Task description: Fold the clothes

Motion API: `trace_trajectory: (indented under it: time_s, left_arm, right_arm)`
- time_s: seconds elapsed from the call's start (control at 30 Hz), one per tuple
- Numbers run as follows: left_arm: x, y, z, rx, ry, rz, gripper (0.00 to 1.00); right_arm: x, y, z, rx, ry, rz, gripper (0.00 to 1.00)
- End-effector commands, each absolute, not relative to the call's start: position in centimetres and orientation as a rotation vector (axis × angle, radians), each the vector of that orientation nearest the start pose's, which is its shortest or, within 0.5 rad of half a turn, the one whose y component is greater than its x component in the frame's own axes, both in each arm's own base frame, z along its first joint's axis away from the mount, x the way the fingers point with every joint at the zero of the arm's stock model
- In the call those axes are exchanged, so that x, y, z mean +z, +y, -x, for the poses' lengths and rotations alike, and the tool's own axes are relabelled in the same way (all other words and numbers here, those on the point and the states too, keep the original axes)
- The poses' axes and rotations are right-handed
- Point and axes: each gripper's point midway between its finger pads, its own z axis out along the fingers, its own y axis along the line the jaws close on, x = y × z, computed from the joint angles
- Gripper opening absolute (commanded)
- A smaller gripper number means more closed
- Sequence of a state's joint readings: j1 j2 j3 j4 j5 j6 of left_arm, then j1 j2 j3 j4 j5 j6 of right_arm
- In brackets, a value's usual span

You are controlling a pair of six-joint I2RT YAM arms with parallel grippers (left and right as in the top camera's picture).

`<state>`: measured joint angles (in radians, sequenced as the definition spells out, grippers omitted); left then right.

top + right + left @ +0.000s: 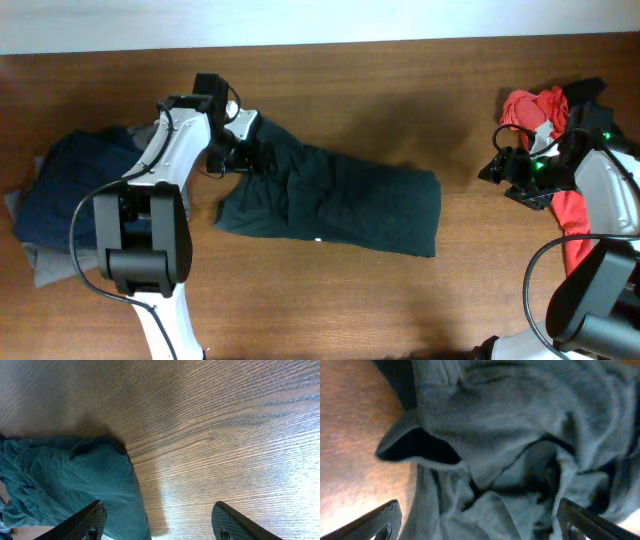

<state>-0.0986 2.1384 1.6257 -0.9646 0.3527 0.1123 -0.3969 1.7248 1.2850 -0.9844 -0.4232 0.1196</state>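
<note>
Brown wooden table point(400, 310), white strip point(300, 20) beyond

**Even Light, One Soft Close-Up**

The overhead view is evenly lit, with faint shadows on the tabletop point(400, 120). The left wrist view of the dark green shirt point(520, 435) is blurred and washed out. The right wrist view is sharp, with pale glare on the wood.

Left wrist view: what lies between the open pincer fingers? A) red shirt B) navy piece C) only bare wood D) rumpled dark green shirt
D: the dark green shirt lies rumpled under the wide-open left pincer; bare table shows only at the side.
</note>
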Motion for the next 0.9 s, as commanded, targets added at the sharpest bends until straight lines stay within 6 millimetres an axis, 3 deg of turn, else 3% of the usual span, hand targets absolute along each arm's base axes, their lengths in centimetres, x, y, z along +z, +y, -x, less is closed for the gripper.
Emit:
trace_trajectory:
  time_s: [0.0, 0.1, 0.23, 0.43, 0.53, 0.67, 0.77, 0.87]
  left_arm:
    - [1.0, -10.0, -40.8, -0.582, 3.013, -0.387, 0.96]
    - [0.7, -10.9, -40.4, -0.649, 3.000, -0.440, 0.89]
    - [0.8, -12.2, -40.5, -0.715, 2.956, -0.489, 0.89]
    - [0.8, -14.3, -40.5, -0.762, 2.895, -0.610, 0.67]
    - [0.1, -14.3, -40.2, -0.753, 2.899, -0.616, 0.47]
    - [-0.5, -14.2, -39.7, -0.750, 2.909, -0.613, 0.00]
    - [0.1, -13.9, -40.2, -0.743, 2.926, -0.526, 0.01]
    - [2.2, -12.9, -41.1, -0.718, 2.917, -0.453, 0.01]
  right_arm:
    - [10.6, -7.1, -34.6, 0.555, 2.774, -0.664, 0.72]
    - [10.6, -7.1, -34.6, 0.555, 2.774, -0.664, 0.72]
    - [10.6, -7.1, -34.6, 0.555, 2.773, -0.665, 0.72]
    - [10.6, -7.1, -34.5, 0.556, 2.776, -0.666, 0.72]
    - [10.6, -7.1, -34.5, 0.557, 2.777, -0.667, 0.72]
    - [10.6, -7.1, -34.5, 0.557, 2.777, -0.668, 0.72]
    - [10.6, -7.0, -34.4, 0.558, 2.779, -0.669, 0.72]
    - [10.6, -7.0, -34.3, 0.561, 2.785, -0.672, 0.72]
